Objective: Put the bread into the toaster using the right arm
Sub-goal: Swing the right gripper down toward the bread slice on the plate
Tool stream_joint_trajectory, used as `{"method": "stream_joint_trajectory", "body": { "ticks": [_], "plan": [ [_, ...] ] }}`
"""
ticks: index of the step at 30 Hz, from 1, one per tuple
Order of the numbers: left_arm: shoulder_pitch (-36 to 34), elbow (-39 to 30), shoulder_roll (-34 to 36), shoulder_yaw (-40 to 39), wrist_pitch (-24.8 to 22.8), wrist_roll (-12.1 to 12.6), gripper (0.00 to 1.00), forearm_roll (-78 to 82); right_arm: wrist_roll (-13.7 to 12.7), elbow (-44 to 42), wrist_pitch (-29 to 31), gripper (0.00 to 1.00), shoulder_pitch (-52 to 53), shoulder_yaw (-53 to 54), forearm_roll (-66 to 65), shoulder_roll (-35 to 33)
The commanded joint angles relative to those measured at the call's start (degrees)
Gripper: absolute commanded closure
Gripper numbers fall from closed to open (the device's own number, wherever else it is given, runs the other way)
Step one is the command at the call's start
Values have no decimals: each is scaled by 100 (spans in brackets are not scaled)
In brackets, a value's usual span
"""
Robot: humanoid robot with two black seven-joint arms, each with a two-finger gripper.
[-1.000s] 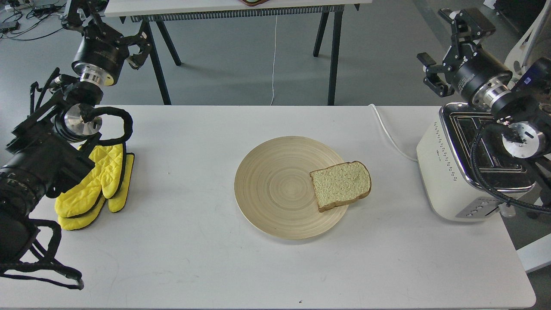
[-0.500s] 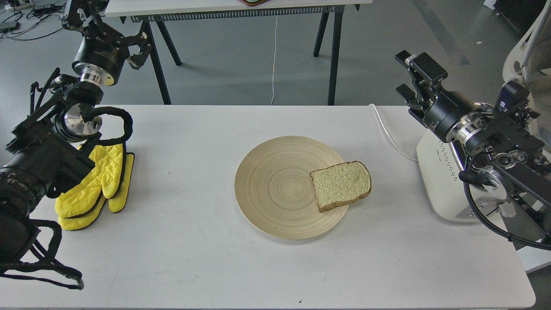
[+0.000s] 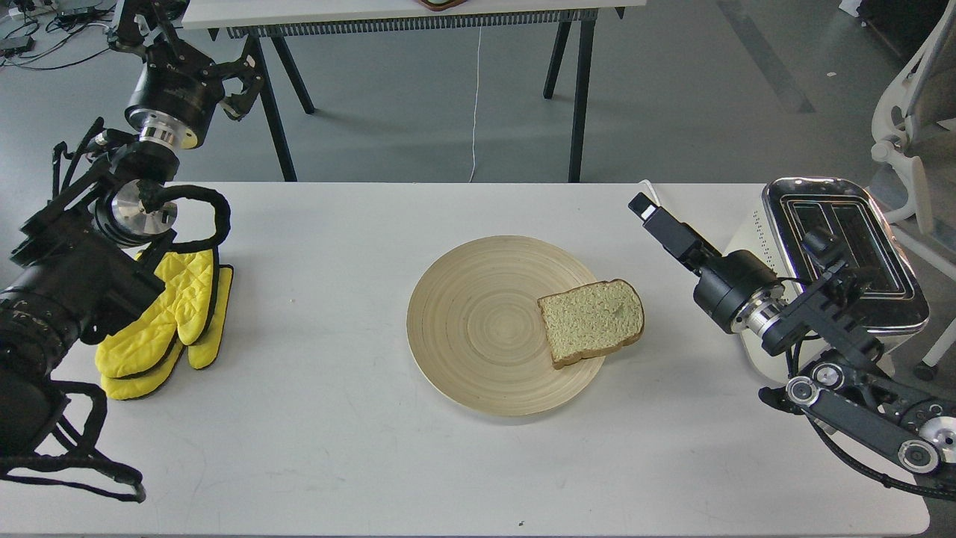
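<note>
The bread (image 3: 590,321) lies flat on the right edge of a round wooden plate (image 3: 478,321), its right side hanging over the rim. The cream toaster (image 3: 851,190) with a chrome top stands at the table's right end, its slots empty. My right arm reaches in from the right in front of the toaster. Its slim gripper (image 3: 648,212) hovers above the table, up and to the right of the bread, apart from it; its fingers do not show apart. My left gripper (image 3: 240,84) is raised at the far left, away from the bread.
Yellow oven mitts (image 3: 164,321) lie on the table's left side beside my left arm. A second table (image 3: 403,11) stands behind. An office chair (image 3: 911,134) is at the right, behind the toaster.
My right arm has swung down from above the toaster and to the left, bringing its gripper lower over the table near the bread. The toaster top is now mostly uncovered. The left arm and bread are unmoved.
</note>
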Motion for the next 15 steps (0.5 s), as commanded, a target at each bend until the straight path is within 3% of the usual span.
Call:
{"method": "stream_joint_trajectory", "body": {
  "ticks": [1,8,15],
  "plan": [
    [0,0,0,2,0,2,0,0,-17,-75,-325,5,-129,-249,25,8],
    [0,0,0,2,0,2,0,0,-17,-514,-369,7,-472,-223,218,192],
    [0,0,0,2,0,2,0,0,27,-1164,-282,8,-499,-276,816,886]
  ]
}}
